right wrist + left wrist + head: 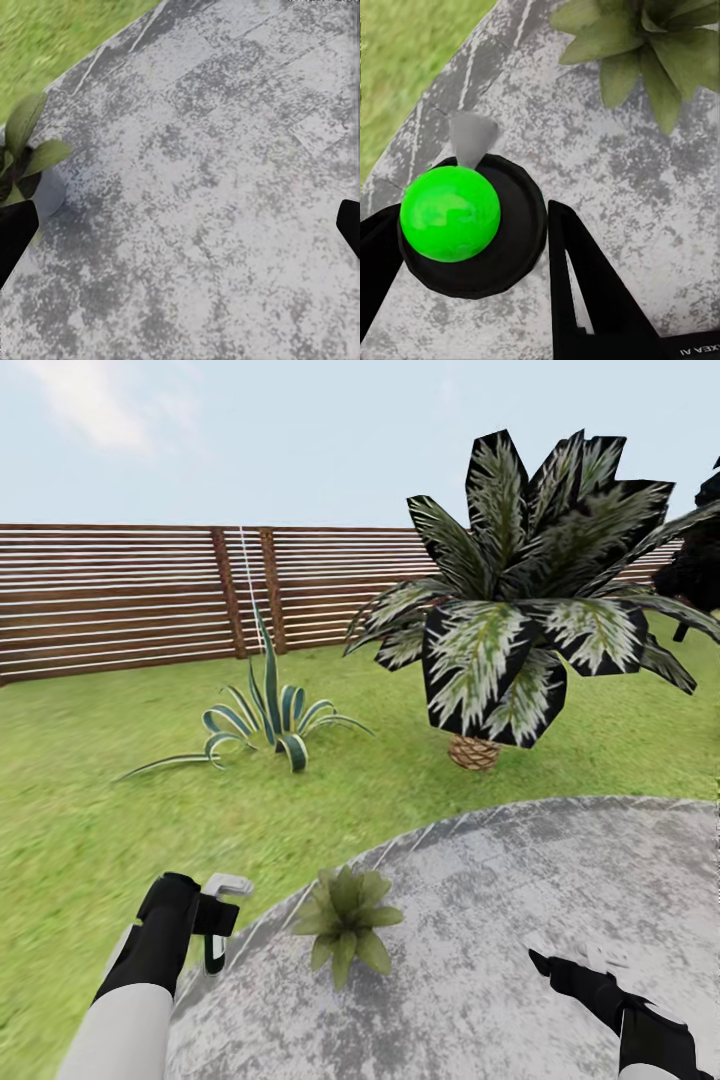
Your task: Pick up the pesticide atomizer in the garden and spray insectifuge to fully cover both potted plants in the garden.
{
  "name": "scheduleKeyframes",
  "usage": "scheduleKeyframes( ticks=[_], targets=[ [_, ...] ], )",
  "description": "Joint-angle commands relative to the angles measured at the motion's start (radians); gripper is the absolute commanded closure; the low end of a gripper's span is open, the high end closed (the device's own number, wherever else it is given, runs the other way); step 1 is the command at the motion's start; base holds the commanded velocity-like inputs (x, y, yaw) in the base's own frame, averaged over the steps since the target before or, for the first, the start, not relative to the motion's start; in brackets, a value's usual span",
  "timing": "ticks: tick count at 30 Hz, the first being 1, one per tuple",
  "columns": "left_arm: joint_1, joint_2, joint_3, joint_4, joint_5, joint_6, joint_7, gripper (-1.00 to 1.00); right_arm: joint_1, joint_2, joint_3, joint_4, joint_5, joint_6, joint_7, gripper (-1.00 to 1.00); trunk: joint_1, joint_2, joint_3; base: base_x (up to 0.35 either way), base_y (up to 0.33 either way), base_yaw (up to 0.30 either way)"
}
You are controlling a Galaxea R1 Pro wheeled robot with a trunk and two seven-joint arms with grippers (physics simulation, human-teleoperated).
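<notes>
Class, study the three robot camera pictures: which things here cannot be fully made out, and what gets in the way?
- Head view: small whitish-grey hand sprayer, partly hidden by the left gripper holding it.
- Left wrist view: low rosette of dull-green pointed leaves, cut off by the frame edge.
- Right wrist view: right gripper, only fingertips at the edges.
- Head view: brown slatted fence, partly hidden by the big palm.

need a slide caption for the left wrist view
Left gripper holds the pesticide atomizer over grey paving, nozzle toward a potted plant.
</notes>
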Motion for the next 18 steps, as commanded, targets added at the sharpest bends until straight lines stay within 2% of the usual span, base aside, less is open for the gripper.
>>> scheduleKeyframes(
  ticks=[1,14,18],
  targets=[
    [-0.001,0.0,0.004,-0.001,-0.01,0.0,-0.01,1.0,-0.002,0.001,-0.005,-0.003,0.003,0.005,0.007,-1.0,0.0,-0.001,-0.001,0.269,0.218,-0.083],
    [-0.001,0.0,0.004,-0.001,-0.01,-0.001,-0.01,1.0,-0.002,0.001,-0.006,-0.003,0.003,0.005,0.007,-1.0,0.0,-0.001,-0.001,0.278,0.221,-0.011],
    [-0.001,0.0,0.003,-0.001,-0.01,-0.001,-0.01,1.0,-0.002,0.001,-0.006,-0.003,0.003,0.006,0.008,-1.0,0.0,-0.001,0.002,0.289,0.221,-0.172]
  ],
)
